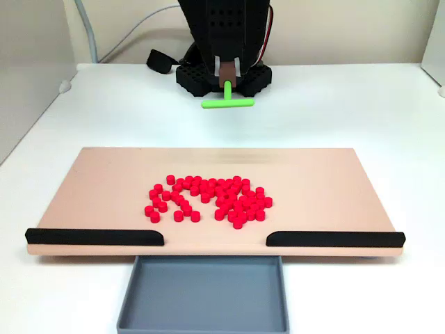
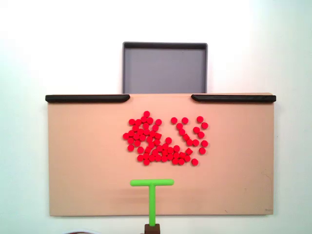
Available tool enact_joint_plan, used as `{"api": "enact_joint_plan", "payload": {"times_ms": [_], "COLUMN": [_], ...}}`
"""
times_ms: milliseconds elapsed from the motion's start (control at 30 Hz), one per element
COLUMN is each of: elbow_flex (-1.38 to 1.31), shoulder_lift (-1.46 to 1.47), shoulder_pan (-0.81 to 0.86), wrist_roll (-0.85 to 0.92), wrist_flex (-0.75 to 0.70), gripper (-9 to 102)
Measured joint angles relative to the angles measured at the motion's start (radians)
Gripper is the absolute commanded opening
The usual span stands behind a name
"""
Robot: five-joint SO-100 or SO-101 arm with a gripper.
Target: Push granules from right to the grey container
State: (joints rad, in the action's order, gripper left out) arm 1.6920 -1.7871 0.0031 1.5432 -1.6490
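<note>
The granules [image 2: 165, 141] lay bunched in the middle of the beige board [image 2: 78, 161], none yet in the grey container [image 2: 165, 68], which sat against the gap between the two black strips [image 2: 87, 98]. The gripper [image 1: 228, 78] had its fingers clamped on the stem of the green T-shaped stick [image 2: 152, 190], whose crossbar hovered just behind the pile. A good push would probably keep the bar low and square, sweep straight toward the gap, and gather the side stragglers in later passes.
</note>
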Motion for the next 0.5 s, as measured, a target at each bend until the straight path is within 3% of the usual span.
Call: {"api": "enact_joint_plan", "payload": {"times_ms": [500], "elbow_flex": [0.0], "shoulder_lift": [0.037], "shoulder_pan": [-0.023], "wrist_roll": [0.055], "wrist_flex": [0.0], "gripper": [0]}}
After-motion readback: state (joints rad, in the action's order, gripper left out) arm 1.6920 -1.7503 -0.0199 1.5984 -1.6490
